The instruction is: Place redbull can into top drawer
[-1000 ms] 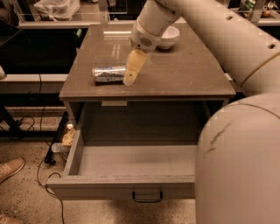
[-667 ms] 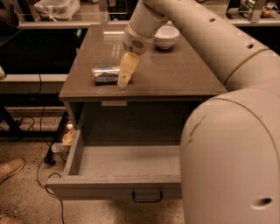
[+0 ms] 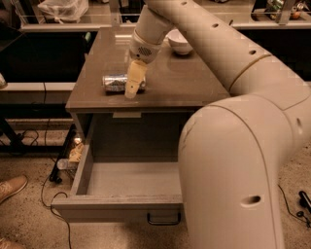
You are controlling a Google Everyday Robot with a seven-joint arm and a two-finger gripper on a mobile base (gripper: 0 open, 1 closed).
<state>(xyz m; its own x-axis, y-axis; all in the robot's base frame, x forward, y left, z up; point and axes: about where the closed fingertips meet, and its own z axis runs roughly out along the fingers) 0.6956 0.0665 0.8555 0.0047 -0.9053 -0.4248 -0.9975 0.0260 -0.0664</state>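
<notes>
The redbull can (image 3: 114, 82) lies on its side near the front left of the brown tabletop (image 3: 180, 78). My gripper (image 3: 133, 86) hangs from the arm right over the can's right end, its pale fingers (image 3: 135, 79) pointing down in front of the can. The top drawer (image 3: 121, 206) is pulled open below the table's front edge; its inside looks empty, and its dark pull handle (image 3: 163, 220) shows at the front panel. My arm's large body hides the drawer's right part.
A white bowl (image 3: 179, 43) stands at the back of the tabletop. Cables and small items (image 3: 73, 155) lie on the floor left of the drawer. A shoe (image 3: 12, 187) shows at far left. Shelves with a bag (image 3: 63, 8) stand behind.
My gripper has moved left and down along the tabletop, from just right of the can to over its right end. The can and the drawer have not moved.
</notes>
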